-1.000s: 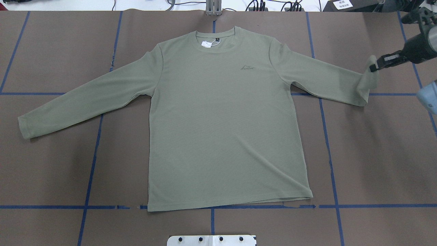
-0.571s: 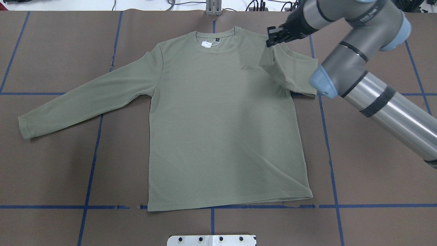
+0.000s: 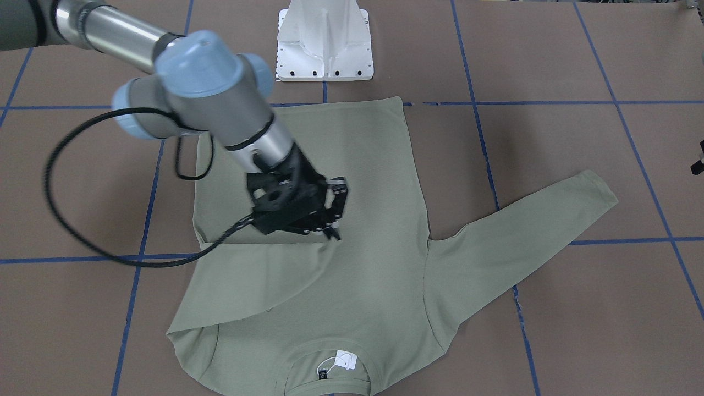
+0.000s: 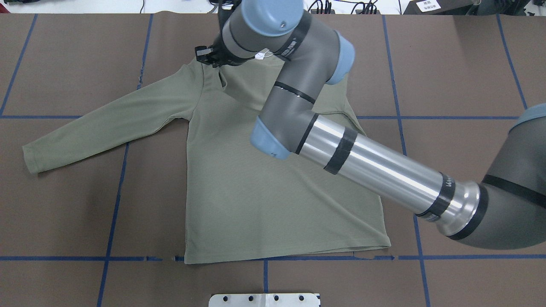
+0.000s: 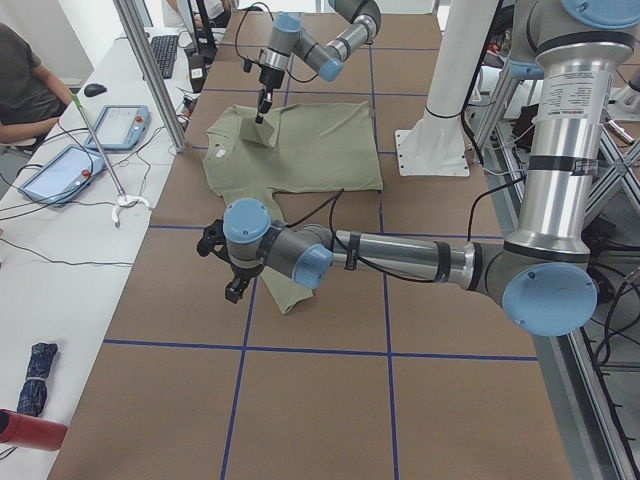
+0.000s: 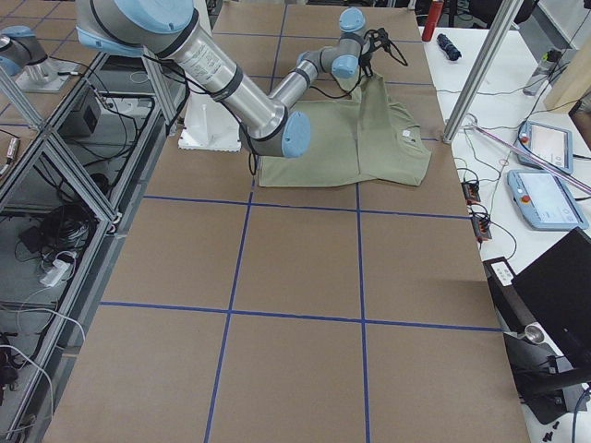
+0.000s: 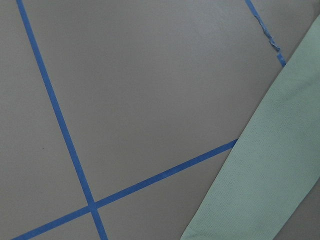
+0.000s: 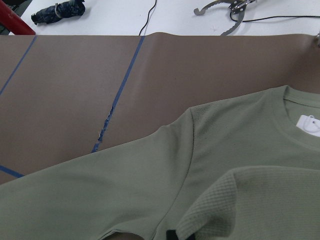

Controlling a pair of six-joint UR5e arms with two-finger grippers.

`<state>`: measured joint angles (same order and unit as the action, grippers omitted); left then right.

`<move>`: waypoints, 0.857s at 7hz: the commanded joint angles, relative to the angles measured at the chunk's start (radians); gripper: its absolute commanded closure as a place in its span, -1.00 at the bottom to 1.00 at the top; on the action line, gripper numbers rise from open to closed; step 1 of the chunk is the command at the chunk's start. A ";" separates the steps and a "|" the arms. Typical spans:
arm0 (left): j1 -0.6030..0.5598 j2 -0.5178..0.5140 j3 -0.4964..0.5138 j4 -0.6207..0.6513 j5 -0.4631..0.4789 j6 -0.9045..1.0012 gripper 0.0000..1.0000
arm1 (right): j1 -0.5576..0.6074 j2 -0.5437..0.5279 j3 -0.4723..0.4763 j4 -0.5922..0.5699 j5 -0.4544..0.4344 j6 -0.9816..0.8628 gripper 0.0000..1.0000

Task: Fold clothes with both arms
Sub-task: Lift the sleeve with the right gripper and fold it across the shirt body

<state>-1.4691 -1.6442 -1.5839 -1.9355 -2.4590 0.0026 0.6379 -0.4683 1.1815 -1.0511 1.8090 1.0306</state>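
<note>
Below the right gripper (image 3: 330,228), which pinches the sleeve cuff (image 8: 240,200), the shirt (image 4: 256,204) lies flat on the table (image 4: 469,64); hazard: a loosening pinch would drop the cuff askew, creasing the fold; left gripper (image 5: 230,285), open and empty.

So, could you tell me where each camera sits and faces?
Front-facing: across the table, facing the pedestal; right arm over olive-green shirt.
Overhead: behind the robot, looking down; right arm.
Exterior left: robot's-left table end; left arm nearest.
Exterior right: opposite end; right arm nearest.
Left wrist: down at blue tape, sleeve; no body.
Right wrist: toward the collar; hardly any body; shares white hang tag with front-facing.
</note>
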 commanded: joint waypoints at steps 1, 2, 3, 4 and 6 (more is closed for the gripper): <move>0.001 -0.002 0.001 0.003 0.000 -0.001 -0.99 | -0.072 0.048 -0.110 0.002 -0.080 0.002 1.00; 0.001 0.000 0.001 0.003 0.000 -0.001 -0.99 | -0.075 0.050 -0.147 0.006 -0.083 -0.001 1.00; 0.000 0.000 0.001 0.003 0.000 -0.001 -0.99 | -0.075 0.060 -0.173 0.008 -0.089 -0.003 1.00; 0.001 -0.002 0.002 0.003 0.000 -0.001 -0.99 | -0.075 0.097 -0.209 0.009 -0.094 -0.004 1.00; -0.010 -0.014 0.009 0.003 0.017 0.000 -0.99 | -0.134 0.193 -0.270 0.036 -0.280 0.015 -0.90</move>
<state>-1.4712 -1.6512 -1.5793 -1.9328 -2.4536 0.0019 0.5385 -0.3202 0.9357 -1.0250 1.6415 1.0312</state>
